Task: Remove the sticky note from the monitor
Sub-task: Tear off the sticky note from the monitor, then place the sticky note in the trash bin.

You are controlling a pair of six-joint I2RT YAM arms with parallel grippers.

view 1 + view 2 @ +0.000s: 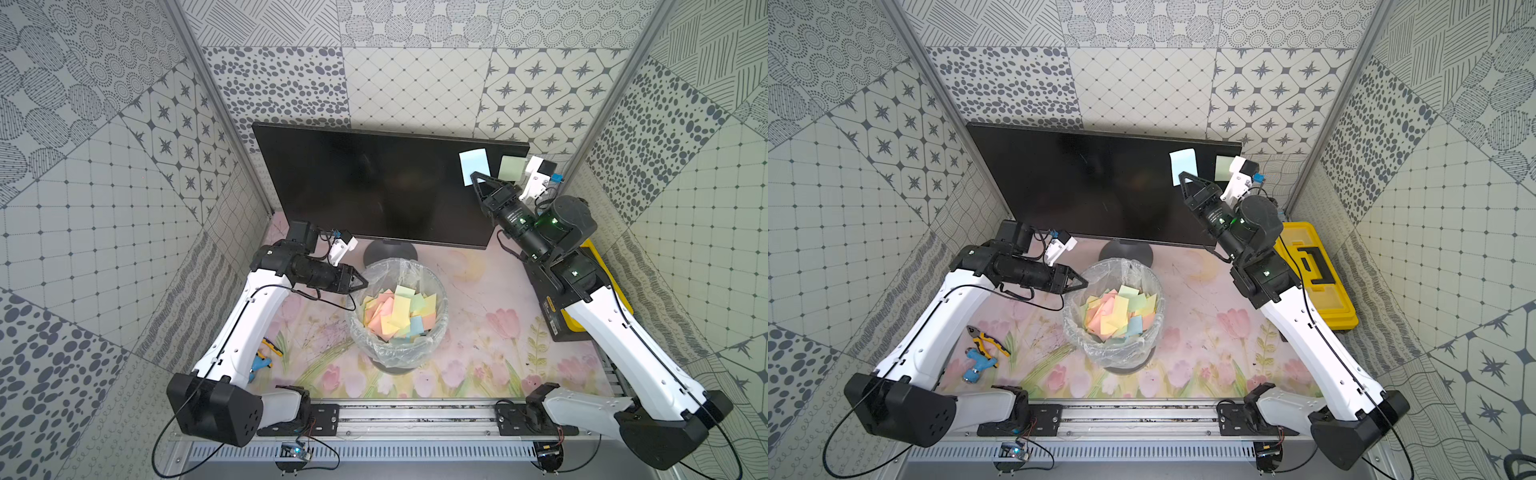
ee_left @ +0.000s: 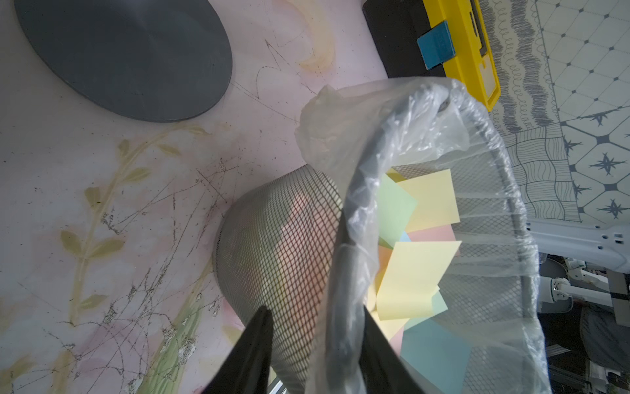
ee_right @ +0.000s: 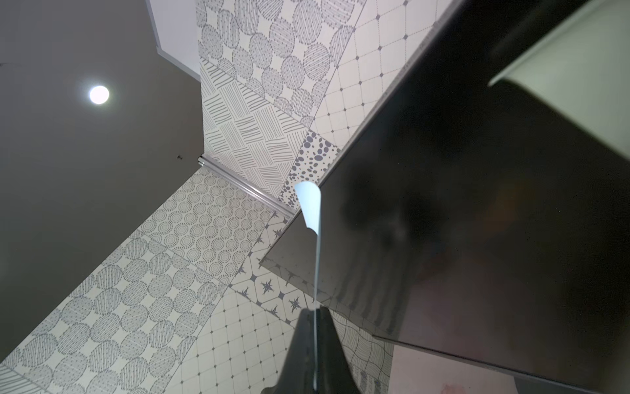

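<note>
Pinching the blue sticky note (image 1: 473,160) by its lower edge in my right gripper (image 1: 474,177), at the monitor (image 1: 365,187) upper right corner; it may slip or tear if glue clings; my left gripper (image 1: 363,284) clamps the bin (image 1: 399,357) rim

Grey-and-white patterned walls (image 1: 415,83) of dots, stars, grids and hatching closed in three sides, joined at the corners by bare metal posts (image 1: 219,104). The tabletop (image 1: 478,332) wore a scratched pink tulip print. Overhead, a dull grey ceiling (image 3: 68,170) carried one round lit lamp (image 3: 99,94).
</note>
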